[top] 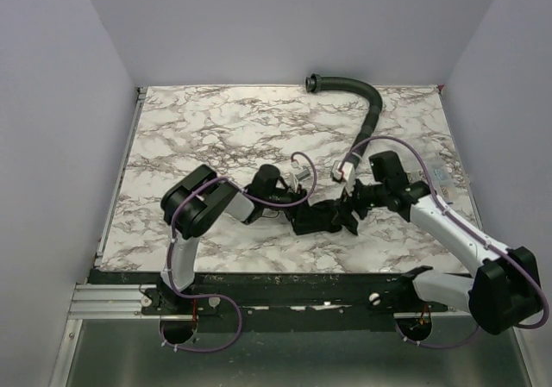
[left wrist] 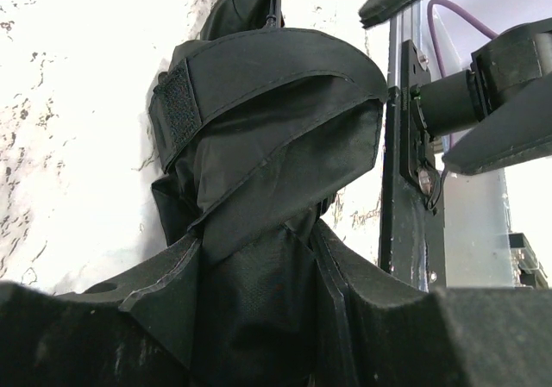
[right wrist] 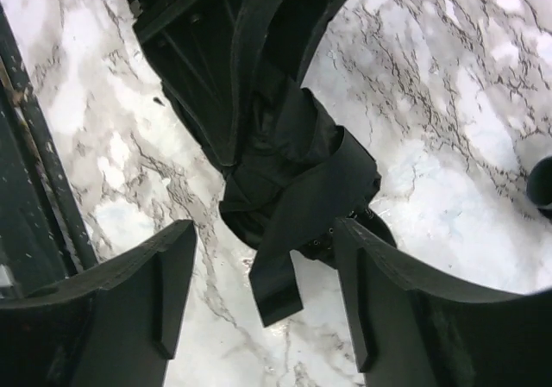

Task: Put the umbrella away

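While left fingers (left wrist: pixel 60 346) clench crumpled black fabric umbrella (left wrist: pixel 267 146), right fingers (right wrist: pixel 129 305) spread, released.

2 black-and-white arms (top: pixel 448 227), purple cables (top: pixel 384 138)

Black umbrella (top: pixel 321 218), white grey-veined marble table (top: pixel 216 128), black ribbed hose (top: pixel 373 111)

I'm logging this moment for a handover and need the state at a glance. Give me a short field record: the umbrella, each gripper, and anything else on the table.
umbrella: black fabric compact umbrella, collapsed to a short bundle, near the table's middle
strap: black closure strap, end hanging free
left gripper: left gripper closed on the bundle, fabric filling the gap
right gripper: right gripper open, fingers either side of the strap end
surface: white marbled table
other: black ribbed hose at the far edge, apart from both arms
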